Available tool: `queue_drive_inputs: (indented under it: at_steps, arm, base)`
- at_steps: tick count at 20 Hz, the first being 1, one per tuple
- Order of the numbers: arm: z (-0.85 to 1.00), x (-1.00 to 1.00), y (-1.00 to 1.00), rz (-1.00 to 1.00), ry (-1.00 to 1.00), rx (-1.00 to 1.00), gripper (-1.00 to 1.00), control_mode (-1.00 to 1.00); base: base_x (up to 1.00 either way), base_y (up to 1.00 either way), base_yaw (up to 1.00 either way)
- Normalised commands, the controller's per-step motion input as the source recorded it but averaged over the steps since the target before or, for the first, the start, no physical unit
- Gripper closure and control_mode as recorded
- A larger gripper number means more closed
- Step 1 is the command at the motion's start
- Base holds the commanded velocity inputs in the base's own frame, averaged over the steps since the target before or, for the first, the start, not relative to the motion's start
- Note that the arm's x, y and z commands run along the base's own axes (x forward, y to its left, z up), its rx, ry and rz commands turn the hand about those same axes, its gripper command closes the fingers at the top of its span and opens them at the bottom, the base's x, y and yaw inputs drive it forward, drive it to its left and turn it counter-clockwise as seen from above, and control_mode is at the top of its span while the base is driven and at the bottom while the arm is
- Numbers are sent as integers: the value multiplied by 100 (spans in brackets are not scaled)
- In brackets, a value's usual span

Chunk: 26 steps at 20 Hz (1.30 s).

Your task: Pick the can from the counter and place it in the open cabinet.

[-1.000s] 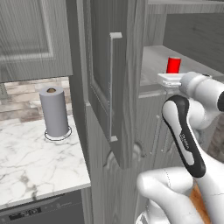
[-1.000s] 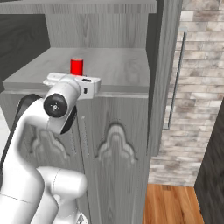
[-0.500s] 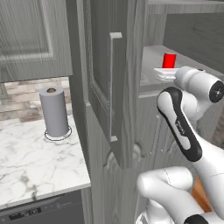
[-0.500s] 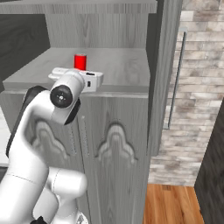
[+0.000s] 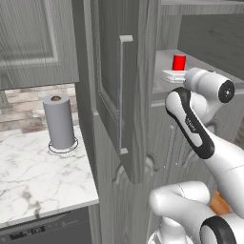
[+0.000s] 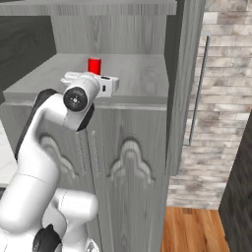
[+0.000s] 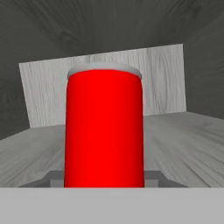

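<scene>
Over the shelf of the cabinet [image 6: 142,74], the gripper [image 6: 93,79] pinches the red can [image 6: 94,65] upright in its jaws, so it can stand without tipping when let go.

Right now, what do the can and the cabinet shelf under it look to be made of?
Can: probably metal, smooth uniform red wall with a pale silver-grey top rim. Cabinet shelf: looks like grey wood or wood-look laminate, matte, with streaky grain lines.
</scene>
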Motion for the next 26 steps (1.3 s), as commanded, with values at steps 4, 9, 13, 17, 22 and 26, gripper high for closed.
queue_drive_inputs:
  at_steps: [4,9,13,17,22,26]
  arm:
    - [-2,36,0,0,6,0,100,-100]
    - [-13,35,2,0,6,0,100,-100]
    - [-28,29,7,0,3,0,100,-100]
    - [-29,25,8,0,1,0,100,-100]
    - [-43,9,9,0,0,0,100,-100]
    - [-47,0,15,0,0,-1,-100,-100]
  base:
    - [0,0,0]
    - [0,0,0]
    - [0,0,0]
    - [0,0,0]
    - [0,0,0]
    - [0,0,0]
